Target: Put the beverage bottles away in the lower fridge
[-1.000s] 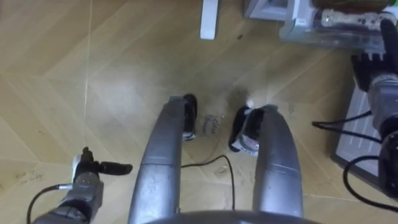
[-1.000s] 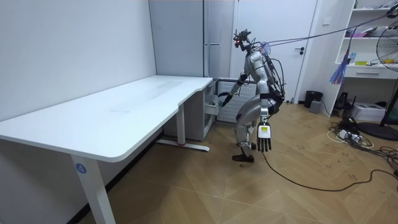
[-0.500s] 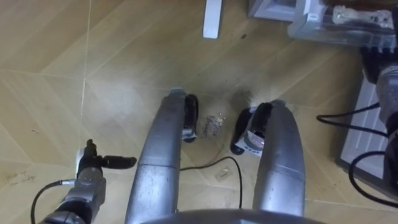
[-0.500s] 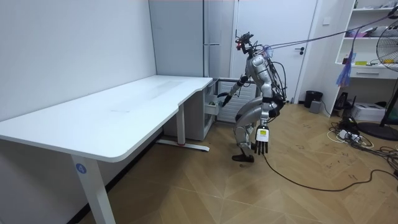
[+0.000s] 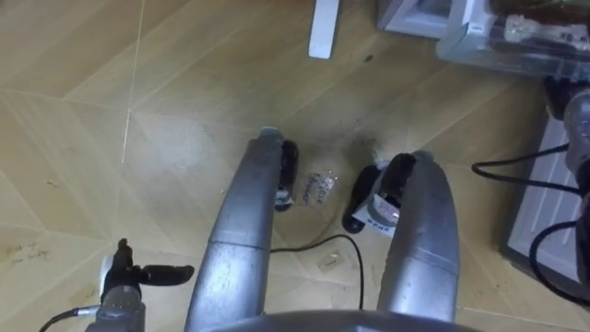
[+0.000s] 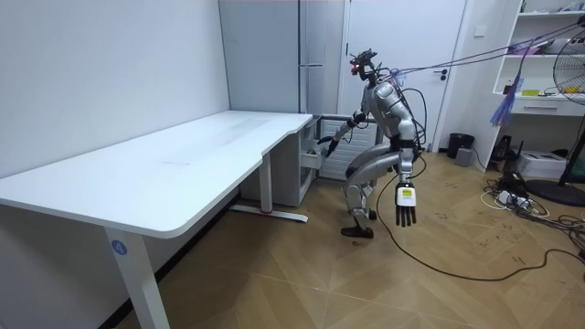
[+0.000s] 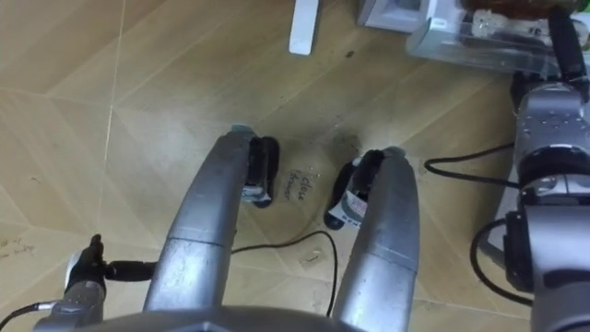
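Nearest to us, at the lower left of the eye views, the left hand (image 5: 124, 281) hangs beside the robot's left leg. Its fingers are straight and relaxed, and it holds nothing. In the room view the same hand points its fingers down at the wooden floor (image 5: 166, 111), well apart from everything else.

The room view shows the robot standing with bent knees and leaning forward, close to the end of the white table (image 6: 183, 169) and facing the fridge (image 6: 311, 91). Some handwriting is on the floor between its feet. A little farther, the white foot of the table (image 5: 324, 28) lies on the floor.

At the right of the eye views the right arm reaches forward, and the right hand (image 7: 562, 51) is at the rim of the clear drawer (image 5: 461, 46), which stands pulled out low on the fridge. We cannot tell whether this hand grips anything or is spread, because its fingers are partly hidden at the drawer.

The drink bottle (image 5: 535, 30) lies on its side inside this drawer, just beside the right hand. Its long axis runs across the view from left to right, with a paler end toward the left. We cannot tell which end carries the cap.
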Robot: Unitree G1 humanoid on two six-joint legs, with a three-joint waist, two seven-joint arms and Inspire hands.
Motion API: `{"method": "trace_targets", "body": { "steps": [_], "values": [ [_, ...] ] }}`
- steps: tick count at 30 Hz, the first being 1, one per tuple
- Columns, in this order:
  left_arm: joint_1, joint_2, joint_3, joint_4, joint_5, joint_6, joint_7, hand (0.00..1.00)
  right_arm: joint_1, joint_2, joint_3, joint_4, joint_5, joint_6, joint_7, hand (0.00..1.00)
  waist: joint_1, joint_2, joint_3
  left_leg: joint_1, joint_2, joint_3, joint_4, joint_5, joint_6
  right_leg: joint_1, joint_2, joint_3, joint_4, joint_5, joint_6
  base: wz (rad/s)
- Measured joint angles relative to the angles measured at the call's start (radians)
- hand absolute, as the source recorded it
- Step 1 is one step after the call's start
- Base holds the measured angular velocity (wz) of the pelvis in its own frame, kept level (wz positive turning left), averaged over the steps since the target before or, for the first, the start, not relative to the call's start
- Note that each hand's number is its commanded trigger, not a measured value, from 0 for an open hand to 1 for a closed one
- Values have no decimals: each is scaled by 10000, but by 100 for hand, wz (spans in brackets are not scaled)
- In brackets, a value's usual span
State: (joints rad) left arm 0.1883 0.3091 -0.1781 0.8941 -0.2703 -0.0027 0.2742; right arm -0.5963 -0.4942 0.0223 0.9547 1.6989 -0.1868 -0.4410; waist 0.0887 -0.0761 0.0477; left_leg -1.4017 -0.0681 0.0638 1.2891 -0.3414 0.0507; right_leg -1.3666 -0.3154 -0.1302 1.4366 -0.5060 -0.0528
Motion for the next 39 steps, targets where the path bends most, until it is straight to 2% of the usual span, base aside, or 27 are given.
{"method": "trace_targets", "body": {
  "steps": [4, 7, 10, 12, 14, 15, 18, 21, 24, 29, 31, 35, 39],
  "values": [
    [117, 39, 188, -9, 19, -44, -64, 0, -4, 0, 244, -482, 167, -209, -270, 0, 58, -33, 12, -12, 15, -131, 215, -29, -236, 1, -61, -122, 279, -133, -221, 4],
    [328, 49, 186, -110, 87, -42, -234, 0, -4, -4, 353, -1111, 294, -375, -359, 0, 141, -32, 10, -41, 70, -235, 445, -112, -469, 27, -149, -286, 556, -345, -488, 3],
    [511, 152, 172, -385, 85, -51, -284, 0, -144, -3, 441, -1415, 291, -660, -365, 0, 472, -35, 10, -38, 263, -286, 548, -138, -634, 92, -193, -523, 708, -504, -767, 7],
    [788, 206, 174, -479, 132, -57, -296, 0, -196, -4, 432, -1861, 274, -761, -364, 0, 505, -36, 9, -23, 377, -229, 573, -141, -712, 140, -324, -662, 861, -670, -952, 21],
    [990, 269, 176, -485, 197, -33, -313, 0, -219, -6, 440, -2055, 273, -777, -362, 0, 517, -35, 9, 42, 454, -213, 663, -186, -792, 285, -399, -749, 1035, -870, -970, 25],
    [1110, 318, 175, -493, 279, -34, -320, 0, -220, -4, 459, -2154, 272, -821, -364, 0, 548, -35, 10, 74, 536, -224, 746, -215, -842, 409, -490, -885, 1141, -1007, -1062, 26],
    [1427, 411, 173, -820, 274, -24, -336, 0, -219, 11, 471, -2357, 231, -837, -359, 0, 532, -28, 7, 94, 778, -375, 878, -244, -893, 637, -481, -1193, 1228, -1216, -1143, 20],
    [1642, 426, 130, -1112, 279, -41, -488, 0, -219, 7, 597, -2383, 232, -776, -358, 0, 555, -25, 6, 87, 776, -421, 1055, -315, -983, 679, -486, -1195, 1390, -1321, -1204, -2],
    [1795, 530, 130, -1409, 277, -97, -490, 0, -219, 1, 634, -2410, 232, -784, -358, 0, 578, -20, 6, 54, 777, -445, 1185, -338, -953, 677, -495, -1195, 1524, -1406, -1264, 0],
    [2255, 600, 129, -1839, 284, -113, -492, 0, -220, -17, 633, -2413, 221, -864, -349, 0, 678, 21, -2, 69, 759, -453, 1256, -357, -922, 675, -494, -1174, 1569, -1404, -1240, 0],
    [2408, 600, 118, -1948, 285, -107, -508, 0, -219, -45, 633, -2412, 221, -886, -349, 0, 720, 64, 1, 64, 748, -455, 1303, -370, -905, 680, -501, -1171, 1603, -1410, -1227, 0],
    [2449, 673, -231, -2089, 288, -100, -663, 0, -218, -201, 665, -2409, 217, -958, -268, 0, 837, 302, -2, 92, 721, -467, 1364, -376, -898, 715, -514, -1152, 1650, -1416, -1179, 0],
    [2450, 837, -654, -2091, 258, -66, -800, 0, -191, -216, 765, -2351, 213, -864, -74, 0, 856, 374, -3, 191, 745, -464, 1340, -390, -925, 805, -491, -1138, 1650, -1418, -1183, -1]
  ]
}}
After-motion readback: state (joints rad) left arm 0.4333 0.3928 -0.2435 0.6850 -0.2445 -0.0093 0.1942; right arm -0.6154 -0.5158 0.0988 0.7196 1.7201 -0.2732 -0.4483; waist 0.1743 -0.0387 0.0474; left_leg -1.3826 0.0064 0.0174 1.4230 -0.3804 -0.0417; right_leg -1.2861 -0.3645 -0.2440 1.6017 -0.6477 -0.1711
